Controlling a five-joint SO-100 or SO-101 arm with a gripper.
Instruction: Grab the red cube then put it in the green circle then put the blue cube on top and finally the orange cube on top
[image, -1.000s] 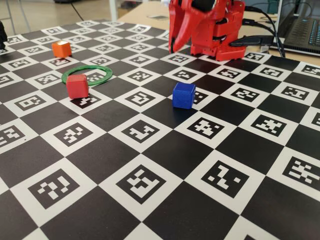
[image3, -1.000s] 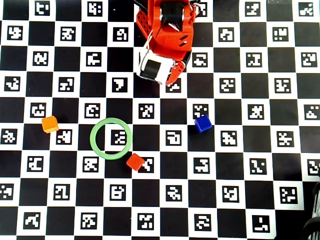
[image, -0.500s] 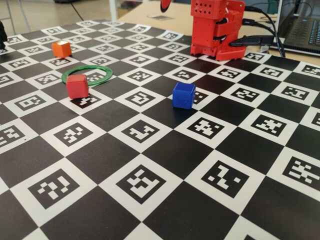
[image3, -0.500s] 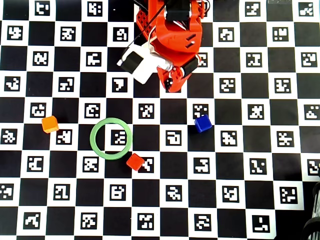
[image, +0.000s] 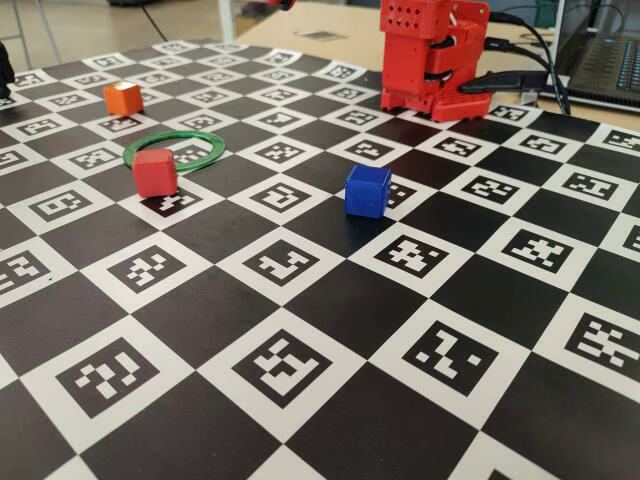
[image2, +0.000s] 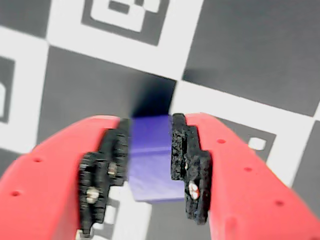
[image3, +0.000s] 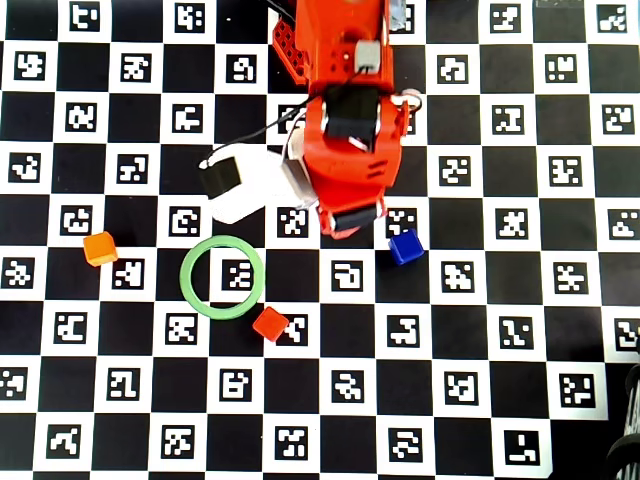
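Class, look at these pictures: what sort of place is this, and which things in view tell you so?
Probably a robotics lab or workshop bench. A black-and-white checkered board of printed marker codes covers the table, the red robot arm's base is mounted at its edge, and a laptop with cables sits behind.

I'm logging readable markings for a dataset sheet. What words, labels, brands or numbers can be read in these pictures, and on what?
None: no words, numbers or brand names are readable in any view.
The checkered board carries only square black-and-white marker patterns, not text.
The red cube, blue cube and orange cube have plain faces.
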